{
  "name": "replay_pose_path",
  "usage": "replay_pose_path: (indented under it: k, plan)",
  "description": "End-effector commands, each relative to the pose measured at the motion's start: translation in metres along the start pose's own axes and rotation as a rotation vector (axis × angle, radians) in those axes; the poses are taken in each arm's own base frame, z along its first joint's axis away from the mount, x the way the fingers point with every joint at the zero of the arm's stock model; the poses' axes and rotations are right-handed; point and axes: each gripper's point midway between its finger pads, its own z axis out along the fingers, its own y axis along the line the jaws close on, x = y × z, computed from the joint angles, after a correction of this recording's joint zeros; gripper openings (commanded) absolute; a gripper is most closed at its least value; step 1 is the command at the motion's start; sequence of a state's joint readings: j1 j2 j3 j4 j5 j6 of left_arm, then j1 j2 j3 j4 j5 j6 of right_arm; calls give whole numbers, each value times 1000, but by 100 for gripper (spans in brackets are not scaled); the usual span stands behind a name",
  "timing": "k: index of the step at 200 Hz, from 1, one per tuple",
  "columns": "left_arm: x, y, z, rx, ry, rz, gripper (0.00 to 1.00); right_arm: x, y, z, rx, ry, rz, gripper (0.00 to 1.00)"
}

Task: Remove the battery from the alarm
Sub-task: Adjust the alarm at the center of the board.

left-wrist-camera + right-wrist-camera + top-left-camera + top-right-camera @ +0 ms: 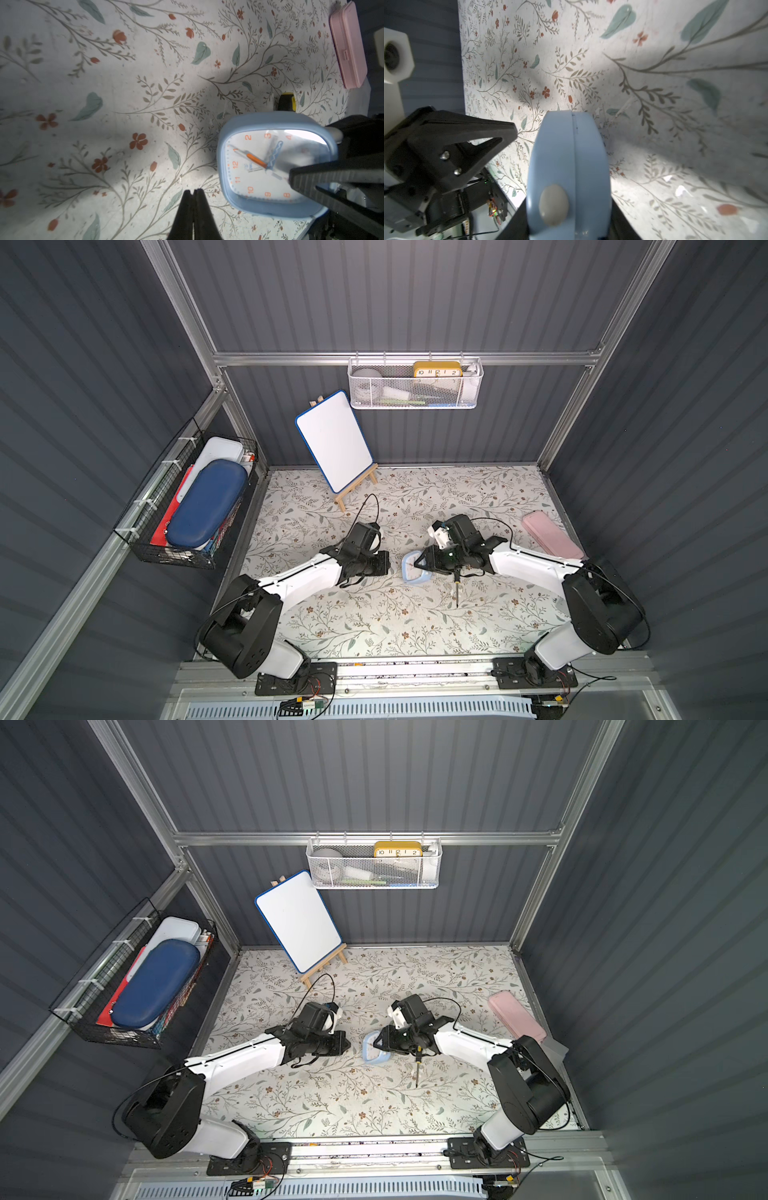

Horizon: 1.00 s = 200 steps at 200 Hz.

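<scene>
Floral-patterned surface (374, 626) covers the floor of a grey-walled cell. Near its centre the right tool (424, 565) clamps the alarm (409, 572), with one finger across the white face and the other against the back. The alarm is tilted on edge, face toward the left arm; whether its lower edge touches the surface cannot be told. The left tool (194, 194) is closed and empty, with its tips near the alarm but apart from it. The battery shows in no view. The alarm's back, where a compartment would sit, is hidden in every view, so it cannot be told whether a cover is on or off. A screwdriver (457, 591) lies on the surface just beside the right tool. A pink case (552, 535) lies well apart, near the right wall. Judged progress: early. The alarm is secured, but the battery appears not yet extracted. Remaining steps, as judged: expose the back, open the compartment, withdraw the battery.
</scene>
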<state>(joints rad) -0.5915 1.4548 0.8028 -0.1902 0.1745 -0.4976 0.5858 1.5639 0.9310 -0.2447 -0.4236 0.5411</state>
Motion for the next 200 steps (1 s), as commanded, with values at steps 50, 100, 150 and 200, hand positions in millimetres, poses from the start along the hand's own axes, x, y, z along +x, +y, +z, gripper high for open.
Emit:
replay_pose_path:
  k: [50, 100, 150, 200]
  plan:
    - [-40, 27, -55, -73, -172, -63, 9, -21, -35, -68, 827, -3, -406, 38]
    - [-46, 27, -73, -92, -226, -63, 9, -42, -18, -88, 1232, -58, -648, 38]
    - [-47, 29, -81, -110, -237, -73, 8, -28, -3, -50, 1317, -20, -762, 38]
    - [-50, 31, -92, -133, -262, -84, 7, -11, -5, -23, 1311, 1, -813, 38]
